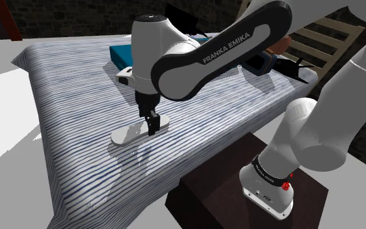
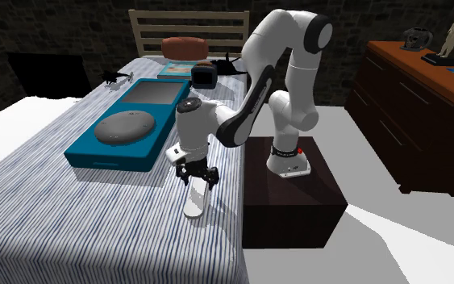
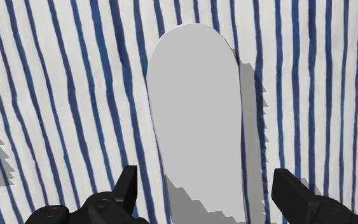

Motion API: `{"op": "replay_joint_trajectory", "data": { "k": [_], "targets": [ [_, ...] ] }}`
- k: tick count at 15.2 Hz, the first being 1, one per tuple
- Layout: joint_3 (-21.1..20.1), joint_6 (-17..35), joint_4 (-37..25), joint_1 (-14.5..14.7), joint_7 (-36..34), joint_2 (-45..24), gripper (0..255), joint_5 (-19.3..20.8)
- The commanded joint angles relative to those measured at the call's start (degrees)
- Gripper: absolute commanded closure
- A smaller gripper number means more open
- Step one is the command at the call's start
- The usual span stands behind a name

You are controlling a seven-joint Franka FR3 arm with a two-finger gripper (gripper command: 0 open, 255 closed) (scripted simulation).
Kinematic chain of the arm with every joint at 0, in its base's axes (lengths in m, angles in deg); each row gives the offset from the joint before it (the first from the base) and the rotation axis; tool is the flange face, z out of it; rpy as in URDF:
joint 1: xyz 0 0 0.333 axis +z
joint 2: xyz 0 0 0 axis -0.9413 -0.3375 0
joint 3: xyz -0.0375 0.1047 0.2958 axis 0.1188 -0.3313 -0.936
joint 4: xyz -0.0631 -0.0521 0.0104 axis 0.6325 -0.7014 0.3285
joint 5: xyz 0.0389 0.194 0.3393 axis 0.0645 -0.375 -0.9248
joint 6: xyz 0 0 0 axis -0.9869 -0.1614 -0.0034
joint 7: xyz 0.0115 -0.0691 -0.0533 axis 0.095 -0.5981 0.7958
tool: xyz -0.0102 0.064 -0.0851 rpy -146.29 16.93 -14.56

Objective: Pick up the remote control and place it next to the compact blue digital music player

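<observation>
1. Gripper (image 3: 206, 175) spread wide, fingers on either side of one end of the remote control (image 3: 193, 108), not touching it.
2. Remote is plain pale grey, flat on striped bed (image 1: 64, 97), centre of shoulder view.
3. Blue music player (image 2: 120, 137) left of centre in second exterior view, apart from remote.
</observation>
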Motion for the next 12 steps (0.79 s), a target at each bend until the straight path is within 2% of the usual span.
{"op": "replay_joint_trajectory", "data": {
  "k": [1,8,9,12],
  "targets": [
    [0.0,1.1,0.3,0.0,0.0,-0.8,0,0.2],
    [0.0,1.1,0.3,0.0,0.0,-0.8,0,0.2],
    [0.0,1.1,0.3,0.0,0.0,-0.8,255,0.2],
    [0.0,1.1,0.3,0.0,0.0,-0.8,255,0.2]
  ]
}}
